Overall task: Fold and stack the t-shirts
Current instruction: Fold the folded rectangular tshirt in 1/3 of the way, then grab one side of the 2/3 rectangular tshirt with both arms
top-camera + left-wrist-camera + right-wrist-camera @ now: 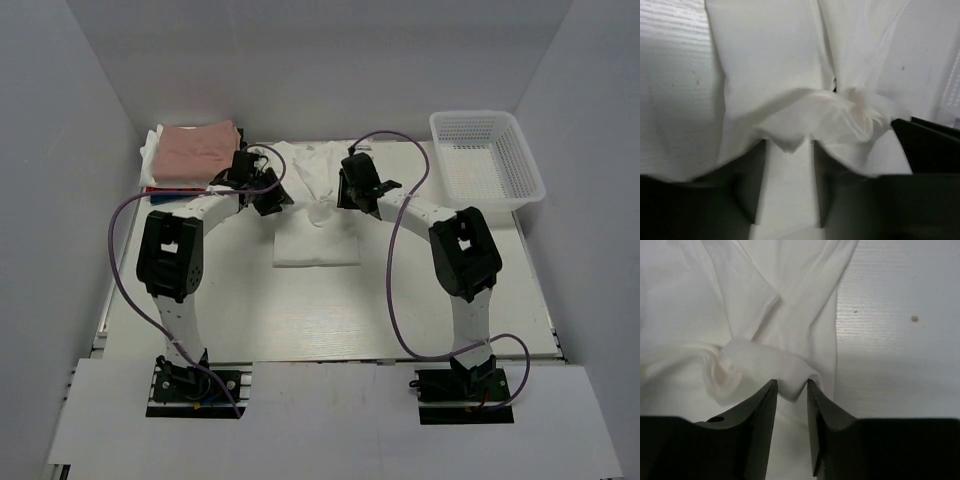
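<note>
Top view: white t-shirt [316, 245] half-folded on table [300, 320], well left of basket [530, 188]. Pink t-shirt [195, 150] on a stack, farther left of basket again. Left end effector [274, 200] and right end effector [343, 198] both at one raised bunch of white cloth. Grip unreadable from up here.

Left wrist view: fingers [752, 185] clearly apart, bare gap between, only a cloth corner hanging into it (nothing clamped, by the look).

Right wrist view: fingers [762, 420] a little apart, a rolled fold of the white cloth just beyond the tips, not clamped. Bare table on the basket side.

Judged step: releasing the cloth just folded. To do it well: open both grippers fully before moving off, raise both clear of the cloth, leave the fold flat.

Stack and basket only in top view; grips only in wrist views.
</note>
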`<state>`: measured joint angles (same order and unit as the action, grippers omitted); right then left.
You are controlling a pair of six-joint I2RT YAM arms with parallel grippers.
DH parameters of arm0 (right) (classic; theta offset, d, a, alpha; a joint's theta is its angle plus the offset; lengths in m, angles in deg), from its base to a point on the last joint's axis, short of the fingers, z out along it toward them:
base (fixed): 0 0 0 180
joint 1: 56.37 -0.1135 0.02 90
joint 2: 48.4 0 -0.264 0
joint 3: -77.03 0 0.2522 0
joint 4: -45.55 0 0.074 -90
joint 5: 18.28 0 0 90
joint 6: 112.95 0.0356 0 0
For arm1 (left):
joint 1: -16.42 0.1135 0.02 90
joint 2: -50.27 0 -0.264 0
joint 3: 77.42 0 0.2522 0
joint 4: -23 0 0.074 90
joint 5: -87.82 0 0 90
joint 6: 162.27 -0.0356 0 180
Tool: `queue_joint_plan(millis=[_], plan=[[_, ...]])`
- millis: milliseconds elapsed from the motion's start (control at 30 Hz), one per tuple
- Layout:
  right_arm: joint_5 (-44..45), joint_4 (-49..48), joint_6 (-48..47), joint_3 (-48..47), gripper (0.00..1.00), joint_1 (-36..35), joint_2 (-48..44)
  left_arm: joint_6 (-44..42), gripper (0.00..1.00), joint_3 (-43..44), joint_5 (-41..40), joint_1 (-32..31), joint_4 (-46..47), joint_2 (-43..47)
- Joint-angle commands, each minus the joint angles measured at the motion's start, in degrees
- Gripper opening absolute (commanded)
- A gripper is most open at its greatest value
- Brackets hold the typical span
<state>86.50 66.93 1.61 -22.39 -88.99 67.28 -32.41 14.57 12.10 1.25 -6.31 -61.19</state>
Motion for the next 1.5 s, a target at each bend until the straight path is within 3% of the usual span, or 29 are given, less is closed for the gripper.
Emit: queue_joint_plan(millis=[0,33,67,133,233,433,567,700,833,900,933,1100,1200,1233,1267,1300,1333,1433,1467], plan=[[-1.69,1.16,-1.62,-5.11,0.39,1.07,2.35,-1.44,0.64,5.95,0.48,1.55,-3.25,-0.07],[-1.69,2.30,-1.88,-7.65,0.55,1.24,2.79,-1.45,0.85,6.57,-0.04,1.56,-3.87,-0.07],[-1.69,3.01,-2.23,-8.28,0.67,1.42,2.97,-2.06,0.99,6.58,-0.05,1.56,-4.74,0.71],[-1.52,4.07,-2.58,-8.55,0.90,1.51,1.76,-2.06,1.00,4.84,-1.80,1.56,-5.36,2.55],[-2.92,1.89,-2.24,-3.03,0.90,1.33,-3.06,-2.06,1.00,-1.12,-2.33,1.56,-5.98,7.73],[-11.51,-2.43,1.72,17.80,0.90,1.42,-15.37,-2.85,1.00,-15.12,-2.24,0.16,-5.54,16.61],[-16.87,-4.36,5.57,31.58,0.90,1.60,-21.79,-2.95,1.00,-23.64,3.10,0.15,-3.27,19.08],[-21.54,-9.98,8.49,38.45,0.90,1.60,-23.83,-2.15,1.00,-29.71,3.21,0.15,1.04,20.22],[-23.13,-13.67,8.75,38.56,0.90,1.60,-22.26,-2.15,0.88,-31.04,2.59,-0.38,3.68,18.83],[-23.92,-13.94,8.67,37.77,0.90,1.42,-20.32,-2.15,0.72,-31.04,3.90,-0.38,3.69,18.04],[-24.27,-13.86,8.58,37.07,0.87,1.51,-19.97,-2.15,0.61,-31.04,4.43,-0.38,4.21,17.51],[-26.91,-15.26,9.81,37.41,0.68,1.60,-19.79,-2.15,0.31,-33.50,5.57,-0.38,5.36,18.90],[-26.04,-15.96,10.07,38.21,0.46,1.42,-20.31,-2.15,0.23,-34.73,5.58,-0.38,6.59,19.43],[-25.60,-16.31,9.99,38.47,0.33,1.42,-20.40,-2.15,0.19,-34.73,5.58,-0.38,7.20,19.44],[-25.60,-16.41,10.16,38.65,0.27,1.51,-20.23,-2.15,0.13,-34.21,5.58,-0.38,7.20,18.83],[-25.42,-16.58,10.16,38.65,0.22,1.60,-20.14,-2.15,0.00,-34.20,5.58,-0.38,7.20,18.82],[-25.16,-16.76,10.16,38.56,0.12,1.51,-20.40,-2.15,0.00,-33.51,5.58,-0.38,7.98,18.21],[-24.37,-18.16,10.16,38.91,0.00,1.60,-20.67,-2.15,0.00,-33.50,5.58,-0.38,8.78,18.21],[-23.84,-18.08,9.99,38.65,0.00,1.42,-21.02,-2.15,0.00,-33.50,5.58,-0.38,8.78,19.69]])
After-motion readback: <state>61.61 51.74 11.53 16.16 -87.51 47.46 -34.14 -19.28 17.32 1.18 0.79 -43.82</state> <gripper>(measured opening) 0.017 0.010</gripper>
